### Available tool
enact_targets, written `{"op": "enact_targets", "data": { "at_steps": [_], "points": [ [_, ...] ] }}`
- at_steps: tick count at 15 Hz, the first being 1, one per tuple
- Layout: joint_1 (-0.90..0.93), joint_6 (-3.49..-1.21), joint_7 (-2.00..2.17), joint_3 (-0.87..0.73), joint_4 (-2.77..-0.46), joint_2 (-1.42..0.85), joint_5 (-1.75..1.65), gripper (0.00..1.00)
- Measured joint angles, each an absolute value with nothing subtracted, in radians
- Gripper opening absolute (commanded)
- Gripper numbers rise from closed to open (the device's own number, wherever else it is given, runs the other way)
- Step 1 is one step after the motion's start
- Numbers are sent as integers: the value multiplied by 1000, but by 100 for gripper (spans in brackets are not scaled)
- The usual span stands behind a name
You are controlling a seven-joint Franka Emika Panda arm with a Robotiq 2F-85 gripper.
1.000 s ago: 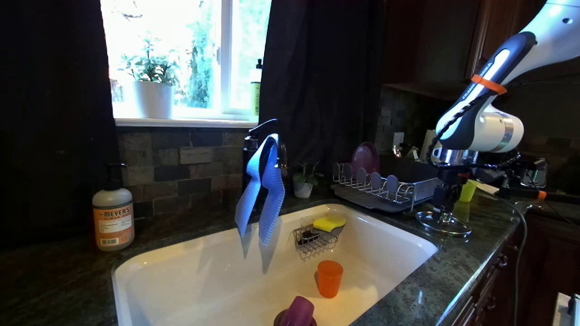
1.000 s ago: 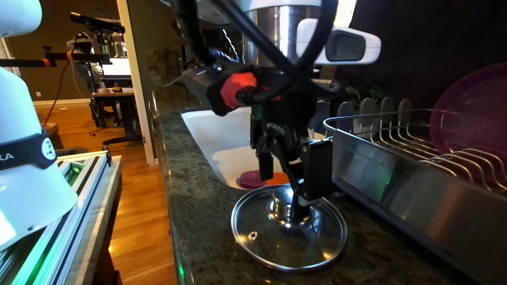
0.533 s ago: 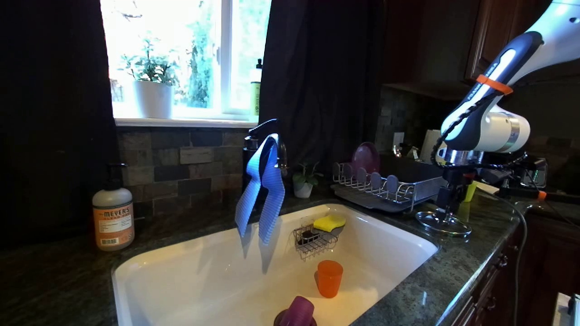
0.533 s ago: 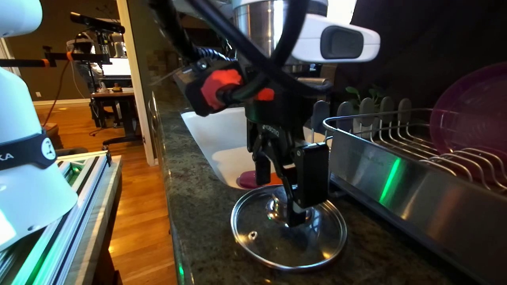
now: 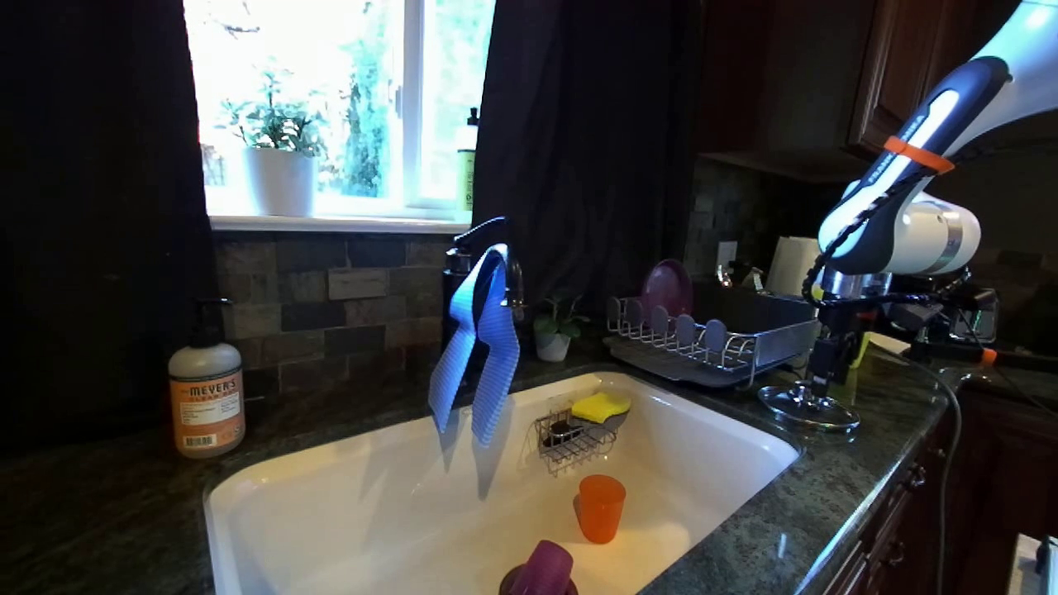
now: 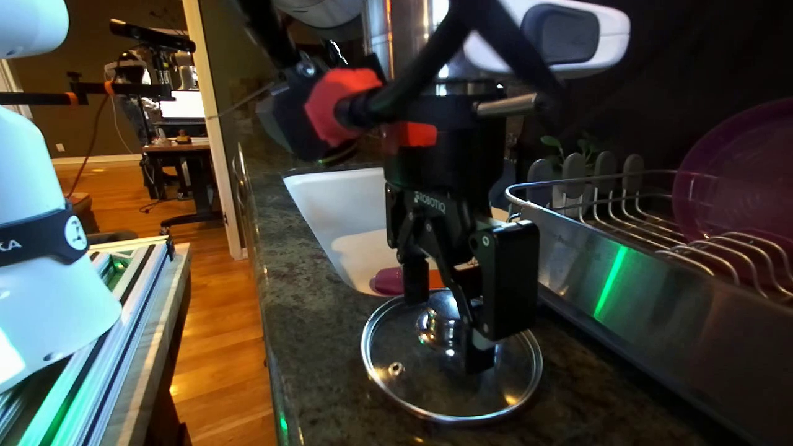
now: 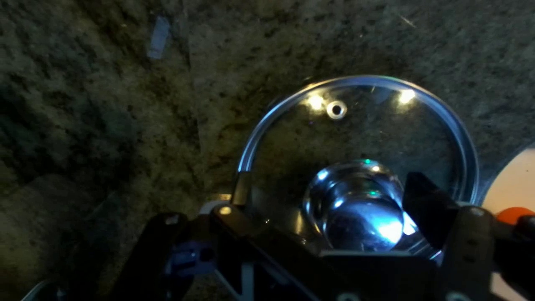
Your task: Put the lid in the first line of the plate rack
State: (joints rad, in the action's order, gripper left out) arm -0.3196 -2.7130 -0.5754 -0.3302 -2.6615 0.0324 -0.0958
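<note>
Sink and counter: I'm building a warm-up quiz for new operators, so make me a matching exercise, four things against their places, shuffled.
Things:
1. glass lid
2. orange cup
3. blue cloth
4. purple plate

Places:
A. hanging from the faucet
B. on edge in the plate rack
C. on the counter, below the open claw
D. standing in the sink

Right pairs: 1-C; 2-D; 3-A; 4-B

Lid (image 6: 433, 381): was clear, rim (image 7: 363, 80) silvery. Gripper (image 6: 449, 328): was black. Plate rack (image 6: 657, 310): was silvery, tabs (image 5: 715, 337) grey. Plate (image 5: 666, 287): was purple. Countertop (image 5: 826, 529): was dark green, mottled. Sink (image 5: 355, 496): was white. Far cup (image 5: 602, 508) in it: was orange; near cup (image 5: 545, 567): purple. Sponge (image 5: 601, 406): was yellow. Cloth (image 5: 496, 330): was blue, fine-lined. Left bottle (image 5: 206, 359): bore orange label (image 5: 207, 405).
</note>
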Motion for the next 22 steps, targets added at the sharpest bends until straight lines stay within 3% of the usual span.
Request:
{"op": "enact_targets", "data": {
  "at_steps": [3, 22],
  "points": [
    [-319, -2740, -581, -330, -2656, 32, -96, 98],
    [-295, -2751, -695, -318, -2642, 26, 29, 100]
  ]
}}
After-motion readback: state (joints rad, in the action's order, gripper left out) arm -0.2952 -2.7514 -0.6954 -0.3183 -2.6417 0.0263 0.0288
